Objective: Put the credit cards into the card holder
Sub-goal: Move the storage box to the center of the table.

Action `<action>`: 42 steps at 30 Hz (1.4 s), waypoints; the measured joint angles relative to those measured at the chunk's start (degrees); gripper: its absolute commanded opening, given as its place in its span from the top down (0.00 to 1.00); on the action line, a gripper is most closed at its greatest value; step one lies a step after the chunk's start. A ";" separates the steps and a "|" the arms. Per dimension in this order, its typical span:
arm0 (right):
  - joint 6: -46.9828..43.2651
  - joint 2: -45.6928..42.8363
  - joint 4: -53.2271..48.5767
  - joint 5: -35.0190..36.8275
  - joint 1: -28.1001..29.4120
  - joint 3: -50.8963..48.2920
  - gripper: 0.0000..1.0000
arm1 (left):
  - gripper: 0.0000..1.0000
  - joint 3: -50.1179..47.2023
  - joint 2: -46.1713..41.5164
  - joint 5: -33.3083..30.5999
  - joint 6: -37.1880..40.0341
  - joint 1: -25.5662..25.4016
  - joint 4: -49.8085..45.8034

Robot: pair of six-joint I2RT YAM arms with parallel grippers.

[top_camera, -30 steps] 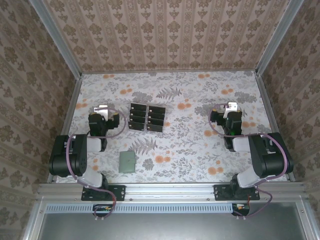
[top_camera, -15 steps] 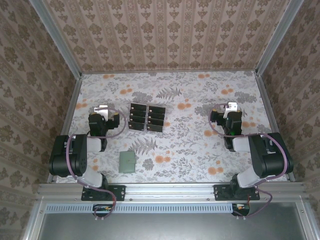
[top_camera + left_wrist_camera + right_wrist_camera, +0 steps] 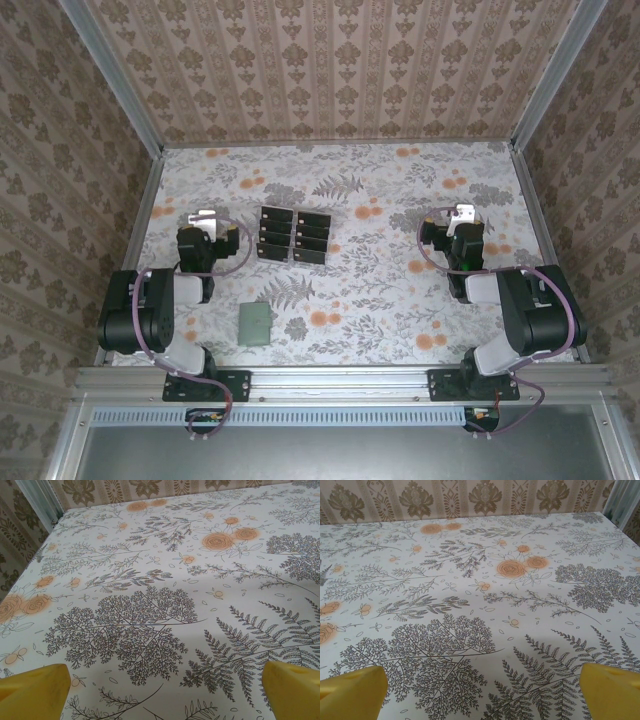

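About 8 credit cards (image 3: pixel 313 244) lie in 2 columns near 1 card holder (image 3: pixel 254 324).

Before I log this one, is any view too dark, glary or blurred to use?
Top external: even, soft light, no glare, though the credit cards are too small to read their marks. Left wrist: tablecloth print sharp, left claw tips soft at the lower corners. Right wrist: the same, right claw tips soft.

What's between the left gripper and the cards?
Nothing visible: the left gripper, open, sits left of the cards with only tablecloth between them; the card holder sits off that line.
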 measured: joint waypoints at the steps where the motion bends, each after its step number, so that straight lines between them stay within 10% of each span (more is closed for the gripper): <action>1: 0.00 0.00 0.00 0.00 0.00 0.00 0.00 | 0.00 -0.02 0.00 0.00 0.00 0.02 0.00; 12: 0.02 -0.68 -1.05 0.04 0.00 0.00 0.00 | 0.00 -0.04 0.00 0.68 0.00 0.39 0.31; 20: 5.60 -18.67 -22.14 2.56 -0.04 6.62 0.00 | 0.00 -1.55 -6.84 -4.55 -0.46 -0.46 -1.05; 30: 23.82 -25.07 -46.84 -5.16 0.59 16.50 0.05 | 0.00 13.33 -22.60 -7.19 -10.40 -1.88 -28.44; 42: 31.43 -20.90 -64.78 -6.45 24.81 22.77 0.11 | 0.00 22.95 -12.79 12.46 -26.36 -4.37 -42.27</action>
